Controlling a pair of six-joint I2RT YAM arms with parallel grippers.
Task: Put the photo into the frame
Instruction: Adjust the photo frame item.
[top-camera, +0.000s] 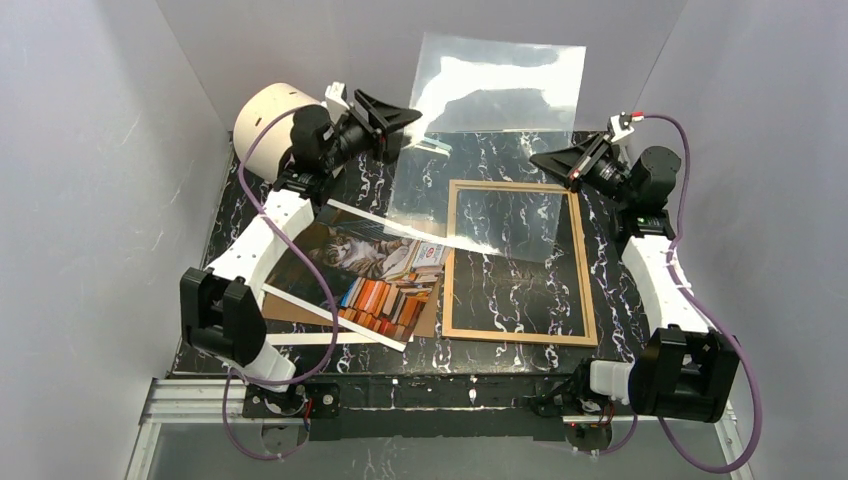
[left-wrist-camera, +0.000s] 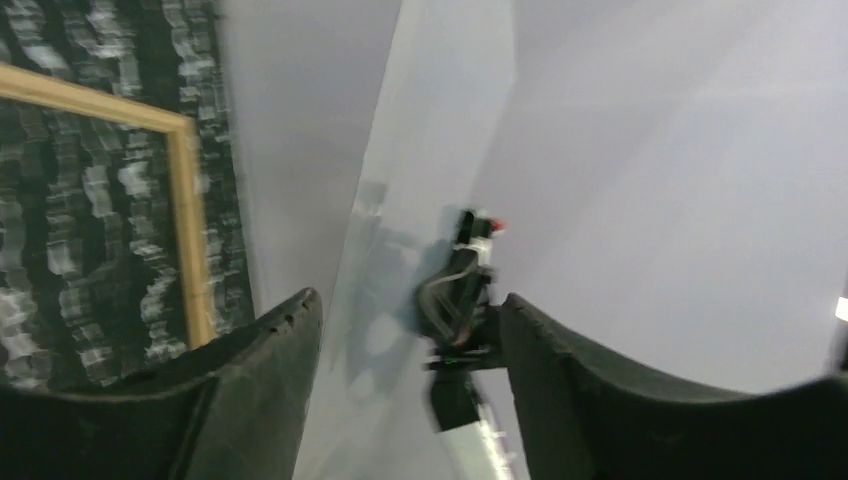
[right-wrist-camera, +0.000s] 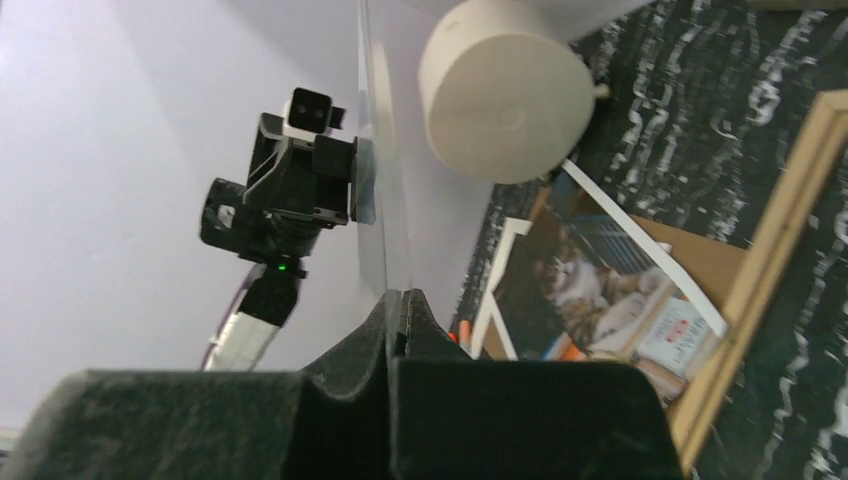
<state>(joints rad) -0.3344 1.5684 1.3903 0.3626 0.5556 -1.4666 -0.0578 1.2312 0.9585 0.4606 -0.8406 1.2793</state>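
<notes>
- Cream cylinder (top-camera: 275, 115): far left corner of the black marbled table (top-camera: 610, 290).
- Left gripper (left-wrist-camera: 410, 300): we find the jaws parted, with the clear sheet (top-camera: 490, 130) passing through the gap. We cannot tell whether either finger touches it.
- The photo (top-camera: 375, 265): flat and askew, left of centre, on the brown backing board (top-camera: 428, 315), just beside the frame's left rail.
- The frame (top-camera: 520, 337): flat on the table, right of centre.
- Right gripper (right-wrist-camera: 400, 297): fingers closed tight on the clear sheet's edge. We note the sheet raised and tilted over the frame's far end.
</notes>
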